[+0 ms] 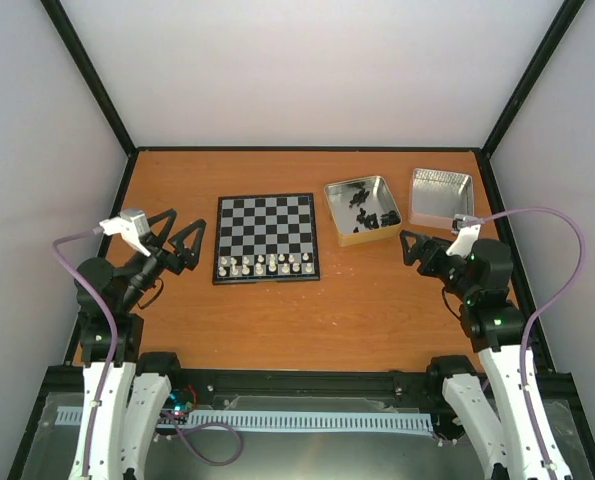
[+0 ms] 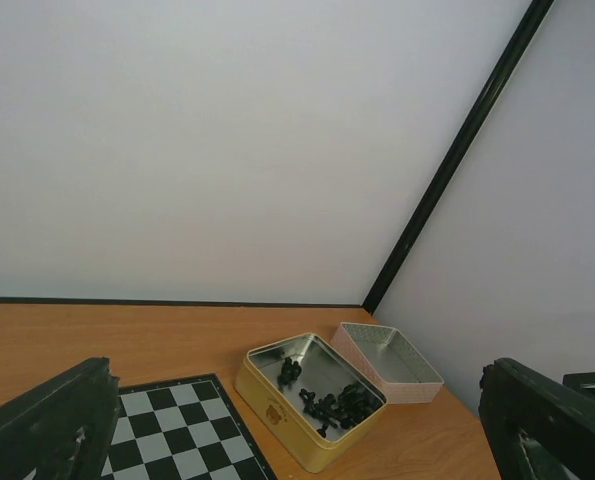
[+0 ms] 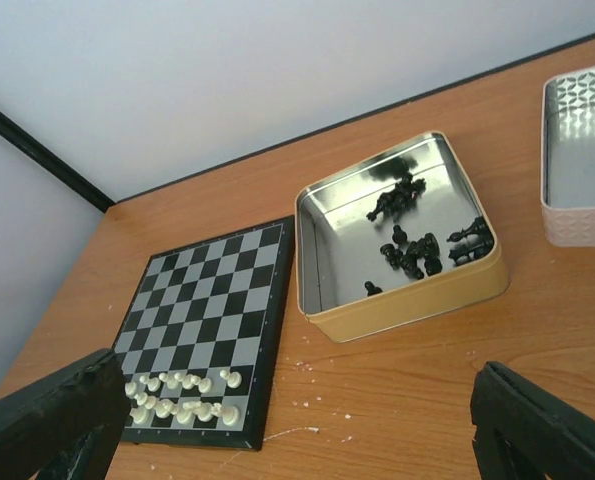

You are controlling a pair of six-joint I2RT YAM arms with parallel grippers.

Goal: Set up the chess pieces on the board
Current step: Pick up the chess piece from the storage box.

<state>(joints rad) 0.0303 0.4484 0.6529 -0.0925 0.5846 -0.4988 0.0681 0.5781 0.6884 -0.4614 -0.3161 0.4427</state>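
Top external view: my left jaws and right jaws both stand apart and empty, flanking the board (image 1: 267, 237), with bare tabletop (image 1: 307, 320) between them for reaching in. White pieces (image 1: 265, 265) sit on its near rows. Its far rows lie free, I judge for the black pieces (image 1: 375, 217) heaped in the tin (image 1: 357, 238) just right of the board, whose walls I must clear.

Pale tin (image 3: 579, 218) half beyond right wrist view's edge; chess pieces (image 3: 414, 255) indistinctly tiny
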